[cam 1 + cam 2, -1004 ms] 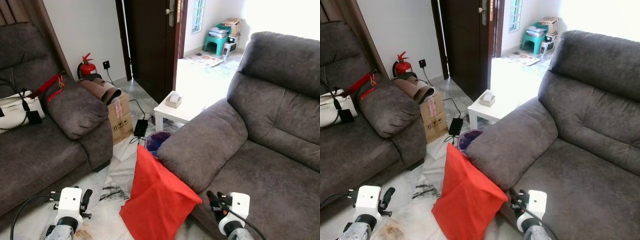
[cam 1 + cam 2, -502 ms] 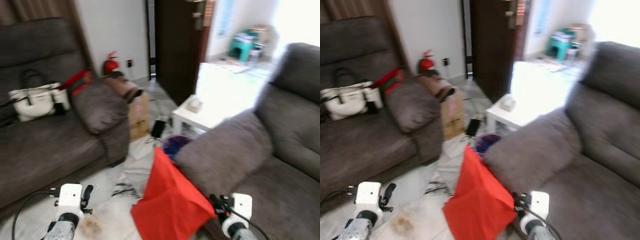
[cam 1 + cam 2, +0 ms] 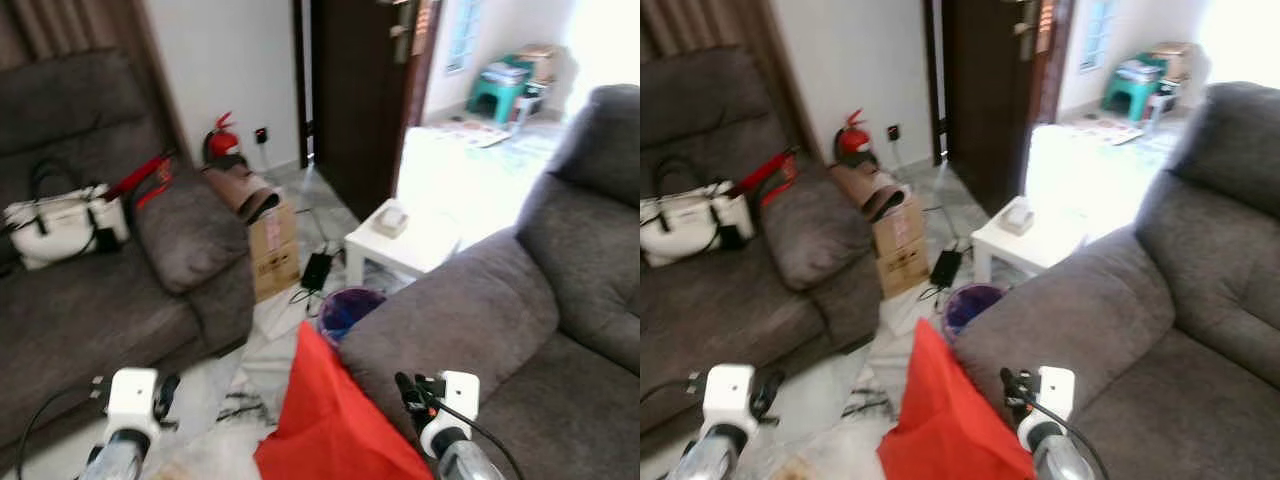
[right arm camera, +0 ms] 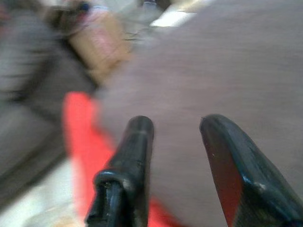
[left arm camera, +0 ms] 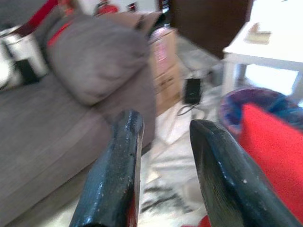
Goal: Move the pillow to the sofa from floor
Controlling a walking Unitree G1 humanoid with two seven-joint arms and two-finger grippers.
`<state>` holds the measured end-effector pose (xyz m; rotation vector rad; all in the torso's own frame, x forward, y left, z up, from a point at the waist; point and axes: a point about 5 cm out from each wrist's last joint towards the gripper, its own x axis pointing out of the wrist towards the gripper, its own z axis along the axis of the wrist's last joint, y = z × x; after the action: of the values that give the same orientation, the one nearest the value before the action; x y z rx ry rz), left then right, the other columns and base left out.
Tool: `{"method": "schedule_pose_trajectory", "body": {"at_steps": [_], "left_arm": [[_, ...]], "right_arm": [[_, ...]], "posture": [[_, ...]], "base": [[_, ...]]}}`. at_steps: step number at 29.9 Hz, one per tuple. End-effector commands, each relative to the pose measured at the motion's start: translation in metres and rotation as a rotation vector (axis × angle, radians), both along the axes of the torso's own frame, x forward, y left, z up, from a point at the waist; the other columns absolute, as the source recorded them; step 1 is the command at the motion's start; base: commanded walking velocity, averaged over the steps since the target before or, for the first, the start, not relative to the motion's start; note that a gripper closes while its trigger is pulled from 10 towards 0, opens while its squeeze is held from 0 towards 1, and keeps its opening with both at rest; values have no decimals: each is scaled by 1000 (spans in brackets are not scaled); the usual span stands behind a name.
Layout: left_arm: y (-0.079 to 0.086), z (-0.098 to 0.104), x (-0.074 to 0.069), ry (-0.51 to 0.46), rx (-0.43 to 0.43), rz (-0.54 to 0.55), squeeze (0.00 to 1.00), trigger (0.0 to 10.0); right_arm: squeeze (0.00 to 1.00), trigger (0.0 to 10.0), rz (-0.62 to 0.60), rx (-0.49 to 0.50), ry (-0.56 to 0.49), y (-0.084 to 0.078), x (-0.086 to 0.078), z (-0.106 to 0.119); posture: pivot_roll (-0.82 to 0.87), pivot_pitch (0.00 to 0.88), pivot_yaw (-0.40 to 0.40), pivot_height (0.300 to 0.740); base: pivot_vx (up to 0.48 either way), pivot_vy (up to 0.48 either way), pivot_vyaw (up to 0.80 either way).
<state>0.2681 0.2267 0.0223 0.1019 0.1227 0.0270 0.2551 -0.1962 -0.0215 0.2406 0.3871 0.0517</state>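
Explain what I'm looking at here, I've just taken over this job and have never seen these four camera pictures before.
The two wide pictures come from a walking humanoid robot's head, looking down. The left end effector and right end effector show at the bottom. The two close pictures look along each one's black fingers; both are open and hold nothing. A red pillow stands on the floor, leaning against the arm of the grey sofa on the right. Another sofa on the left holds a white handbag. Beyond are a cardboard box and a white table.
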Motion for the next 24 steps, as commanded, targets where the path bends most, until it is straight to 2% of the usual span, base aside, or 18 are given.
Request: {"method": "schedule_pose_trajectory", "body": {"at_steps": [1,10,11,12,21,24], "left_arm": [[14,-7,-11,48,23,32,0,10000],[11,-4,-6,34,22,18,0,10000],[11,-3,-6,32,22,16,0,10000],[10,-3,-6,31,22,14,0,10000],[8,0,-5,4,4,24,0,10000],[10,1,-5,2,4,23,0,10000]], "right_arm": [[1000,10000,10,30,-19,11,4,2],[1000,10000,-34,43,-28,5,2,2],[380,10000,-32,42,-33,5,2,2],[0,10000,-30,44,-37,5,2,2],[0,10000,3,30,-23,8,0,1],[0,10000,13,27,-13,11,1,0]], "posture": [[21,0,52,740],[19,0,58,740],[20,0,58,740],[20,0,58,740],[19,0,53,740],[14,0,56,720]], "base": [[0,0,0],[0,0,0],[0,0,0],[0,0,0],[0,0,0],[0,0,0]]}}
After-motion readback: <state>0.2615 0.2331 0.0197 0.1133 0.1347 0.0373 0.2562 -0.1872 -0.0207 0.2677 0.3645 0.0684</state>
